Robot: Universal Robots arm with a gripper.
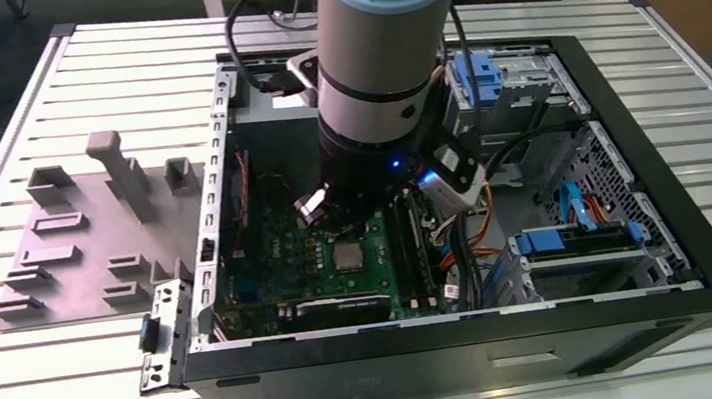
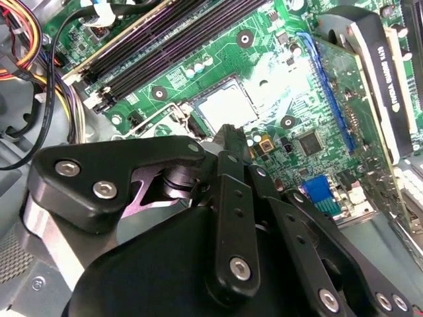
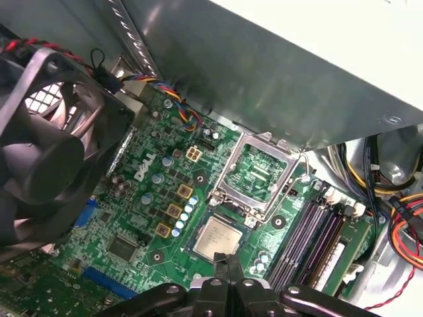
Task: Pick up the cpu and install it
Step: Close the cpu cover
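The cpu (image 3: 217, 238) lies flat in its socket on the green motherboard (image 3: 142, 198), silver-grey lid up, its pale rim square to the socket walls; in the second wrist view the same chip (image 2: 227, 105) reads as a pale square within the dark socket surround; in the exterior view it (image 1: 350, 254) shows as a small grey square on the board, below the arm. The socket bracket (image 3: 259, 173), a silver metal frame, stands hinged open beside the cpu, tilted away from it and not covering it.

The gripper (image 3: 229, 263) sits directly over the near edge of the cpu; its two black fingers (image 3: 236, 267) are pressed together at the tips with no gap visible between them; nothing is pinched; whether the tips touch the lid cannot be told. In the second wrist view the gripper (image 2: 230, 135) tapers to a point just short of the socket.

Black memory slots (image 3: 307, 238) run alongside the socket; a black case fan (image 3: 49, 145) stands near the board, its coloured wires trailing across to it. In the exterior view the open computer case (image 1: 479, 331) rests on a slatted aluminium table (image 1: 83, 392); a grey-purple fixture plate (image 1: 87, 245) with raised blocks lies just beside the case, on the exterior view's left.
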